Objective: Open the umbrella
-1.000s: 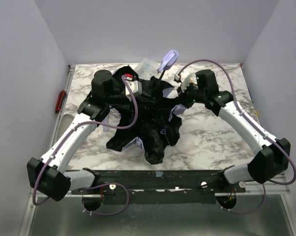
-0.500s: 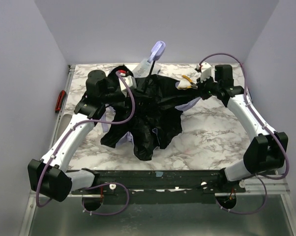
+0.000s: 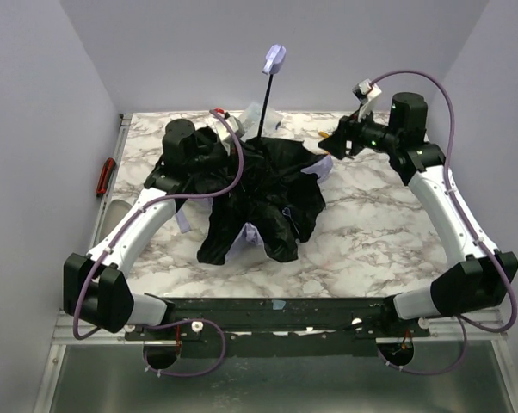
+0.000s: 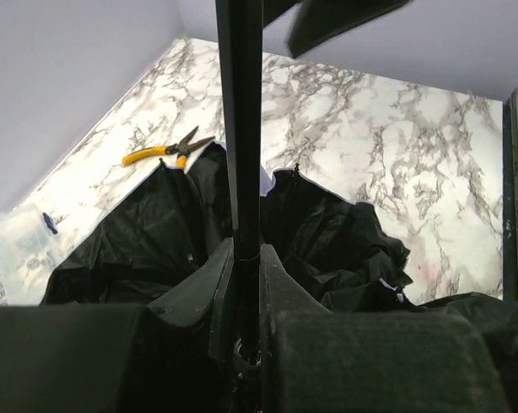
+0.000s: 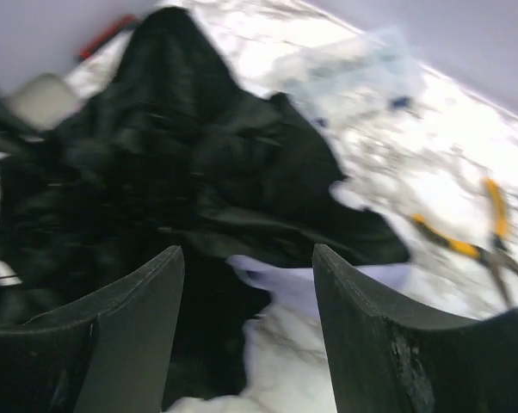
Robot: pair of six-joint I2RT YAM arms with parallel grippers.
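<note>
The umbrella lies upside down on the marble table, its black lining up and limp, with bits of lavender edge showing. Its thin black shaft stands almost upright, ending in the lavender handle. My left gripper is shut on the shaft low down; in the left wrist view the shaft rises out from between the fingers. My right gripper hovers open just right of the canopy, holding nothing. In the right wrist view its fingers frame the canopy's lavender edge.
Yellow-handled pliers lie on the table at the back, beside the canopy and under my right gripper. A clear plastic container sits behind the umbrella. A red-handled tool rests off the table's left edge. Walls enclose three sides.
My right gripper has let go of the canopy, opened, and drawn back up to the right. The left gripper has swung the shaft upright, lifting the handle; the canopy has slumped together.
</note>
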